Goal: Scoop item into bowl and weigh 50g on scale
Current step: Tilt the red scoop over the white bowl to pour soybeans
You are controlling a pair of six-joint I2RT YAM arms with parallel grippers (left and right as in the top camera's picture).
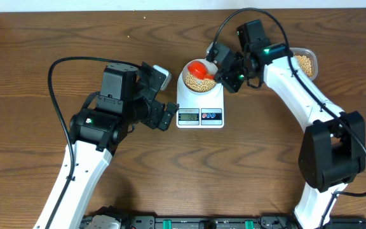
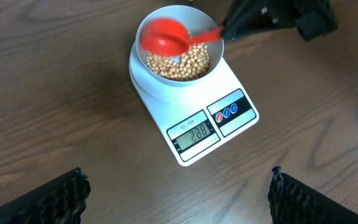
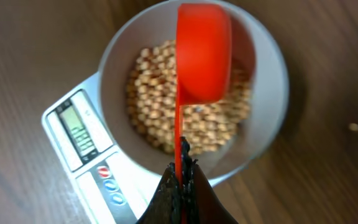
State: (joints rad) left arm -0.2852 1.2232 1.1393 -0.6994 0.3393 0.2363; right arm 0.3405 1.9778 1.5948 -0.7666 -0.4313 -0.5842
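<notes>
The white scale (image 1: pixel 200 107) (image 2: pixel 194 118) (image 3: pixel 82 165) lies mid-table with the pale bowl (image 1: pixel 200 80) (image 2: pixel 178 46) (image 3: pixel 272 68) on it, partly filled with tan beans (image 2: pixel 185 64) (image 3: pixel 160 106). A red scoop (image 1: pixel 199 69) (image 2: pixel 165 36) (image 3: pixel 202 53) is tipped over the bowl, its handle clamped in my right gripper (image 1: pixel 224 75) (image 3: pixel 182 177), which is shut on it. My left gripper (image 1: pixel 164 95) (image 2: pixel 178 193) hovers open just left of the scale, nothing between its fingers (image 2: pixel 55 199).
A clear plastic tub (image 1: pixel 305 62) of more beans stands at the back right, behind the right arm. A stray bean (image 3: pixel 353 127) lies on the wood beside the bowl. Bare wooden tabletop surrounds the scale.
</notes>
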